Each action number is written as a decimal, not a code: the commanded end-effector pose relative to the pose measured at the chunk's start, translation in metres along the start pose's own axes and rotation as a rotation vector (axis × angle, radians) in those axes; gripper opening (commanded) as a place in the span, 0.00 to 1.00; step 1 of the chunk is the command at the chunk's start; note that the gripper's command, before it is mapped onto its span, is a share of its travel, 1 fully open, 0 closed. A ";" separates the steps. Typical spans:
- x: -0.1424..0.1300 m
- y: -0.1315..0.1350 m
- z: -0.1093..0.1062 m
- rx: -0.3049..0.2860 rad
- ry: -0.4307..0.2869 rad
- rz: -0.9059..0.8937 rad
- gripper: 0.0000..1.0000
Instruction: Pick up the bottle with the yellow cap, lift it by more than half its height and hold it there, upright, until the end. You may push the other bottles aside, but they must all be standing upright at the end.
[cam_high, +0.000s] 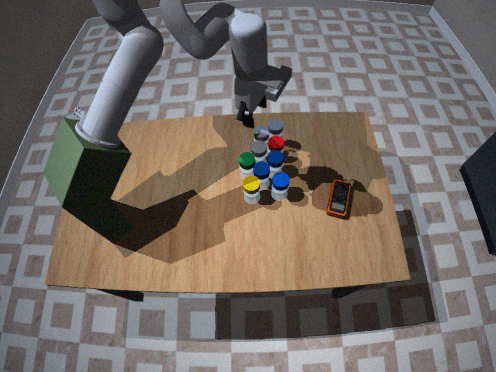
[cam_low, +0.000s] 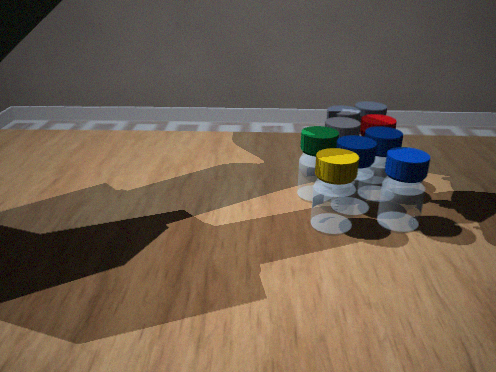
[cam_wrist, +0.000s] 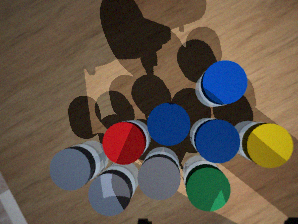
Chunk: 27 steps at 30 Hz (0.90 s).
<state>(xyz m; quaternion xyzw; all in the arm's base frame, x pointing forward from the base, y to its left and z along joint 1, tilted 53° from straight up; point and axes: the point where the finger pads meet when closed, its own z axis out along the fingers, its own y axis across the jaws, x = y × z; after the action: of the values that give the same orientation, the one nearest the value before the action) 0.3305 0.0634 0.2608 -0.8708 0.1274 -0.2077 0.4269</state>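
The bottle with the yellow cap (cam_high: 251, 184) (cam_low: 336, 165) (cam_wrist: 270, 145) stands upright at the near left corner of a tight cluster of clear bottles. Right beside it stand a green-capped bottle (cam_high: 246, 160) (cam_low: 319, 139) (cam_wrist: 207, 187) and a blue-capped bottle (cam_high: 261, 169) (cam_low: 356, 145) (cam_wrist: 217, 140). Two more blue-capped bottles (cam_high: 280, 180) (cam_wrist: 224, 82), a red-capped one (cam_high: 276, 143) (cam_wrist: 124, 142) and three grey-capped ones (cam_high: 258, 148) fill the rest of the cluster. All stand upright. My gripper (cam_high: 247, 117) is open and empty. It hangs above the far end of the cluster, away from the yellow cap.
An orange multimeter (cam_high: 339, 197) lies on the wooden table (cam_high: 200, 250) to the right of the bottles. The arm's green base block (cam_high: 60, 160) stands at the table's left edge. A dark object (cam_high: 482, 185) sits off the table at the right.
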 end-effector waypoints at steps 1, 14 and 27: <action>0.004 0.007 0.002 0.004 0.003 -0.074 0.79; 0.011 0.026 0.009 0.000 0.005 -0.262 0.79; 0.016 0.049 0.018 -0.010 0.004 -0.467 0.79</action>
<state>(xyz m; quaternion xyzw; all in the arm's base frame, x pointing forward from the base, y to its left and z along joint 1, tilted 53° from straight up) 0.3485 0.0422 0.2199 -0.8803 -0.0573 -0.2927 0.3689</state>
